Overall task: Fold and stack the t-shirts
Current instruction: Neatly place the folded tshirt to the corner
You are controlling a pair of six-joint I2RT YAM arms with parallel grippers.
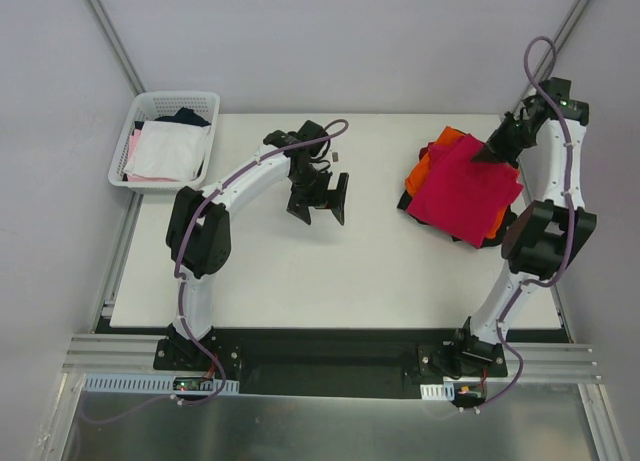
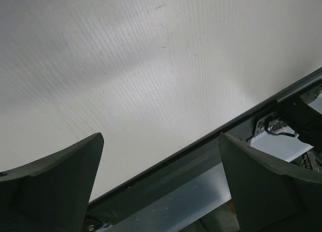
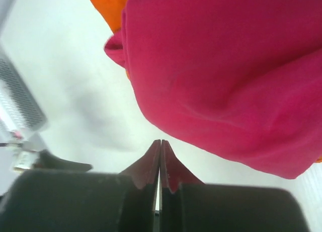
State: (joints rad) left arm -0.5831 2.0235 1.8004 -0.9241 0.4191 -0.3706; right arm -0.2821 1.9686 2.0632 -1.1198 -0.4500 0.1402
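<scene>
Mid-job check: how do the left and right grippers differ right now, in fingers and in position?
The left gripper has its fingers spread wide; the right gripper has its fingers pressed together with nothing between them. The left gripper hangs over the bare table near the middle; the right gripper sits by the far edge of the folded crimson t-shirt. Shared: neither holds any cloth.
</scene>
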